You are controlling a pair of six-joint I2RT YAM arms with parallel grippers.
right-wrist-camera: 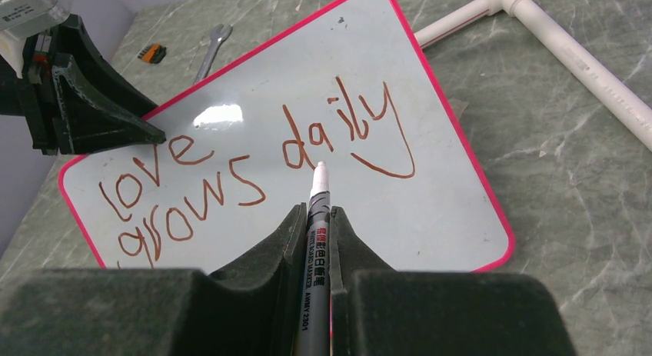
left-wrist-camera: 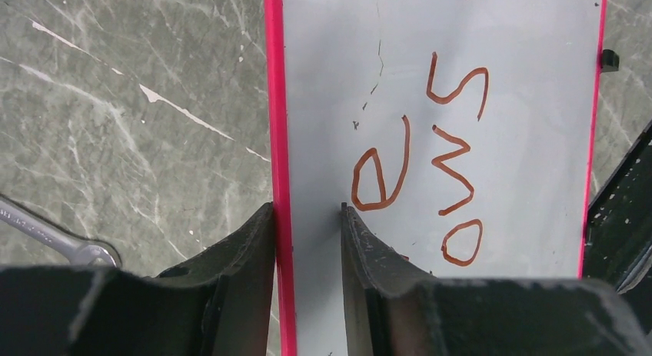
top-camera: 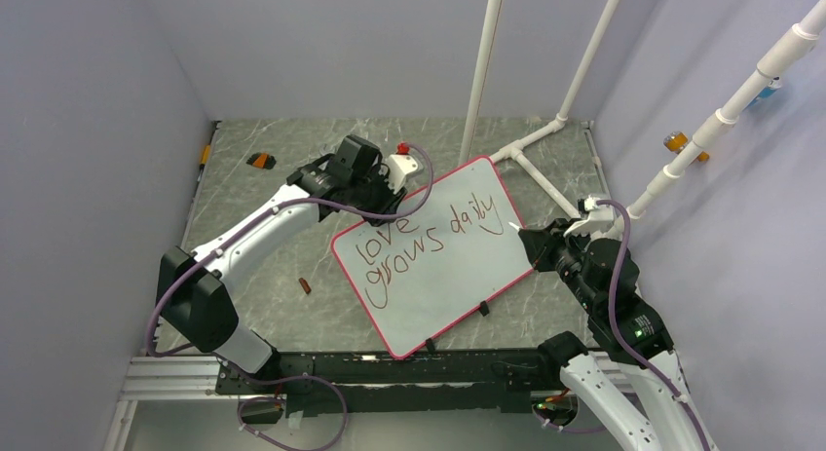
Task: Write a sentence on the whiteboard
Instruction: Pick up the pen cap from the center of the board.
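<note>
board (top-camera: pixel 438 285) is propped up at a slant on the table (top-camera: pixel 282 144), mid-workspace and rotated, with two black clips (top-camera: pixel 483 309) on its near edge. sentence (top-camera: pixel 404 266) reads "love grows daily" in dark red, two lines, toward the far side of the board. left gripper (left-wrist-camera: pixel 307 210) is at the board's far-left edge, jaws part open and straddling the pink frame. one finger (left-wrist-camera: pixel 246 252) is on the table side right against the frame, the other is over the white surface with a gap, so nothing is gripped. right gripper (right-wrist-camera: pixel 315 211) is at the board's right edge, clamped tight on a marker (right-wrist-camera: pixel 319 188). its white tip points at the board just under "daily"; can't tell if it touches. wrench (right-wrist-camera: pixel 211 44) lies on the table off the board's left edge, white pipes (right-wrist-camera: pixel 569 56) past the far corner.
</note>
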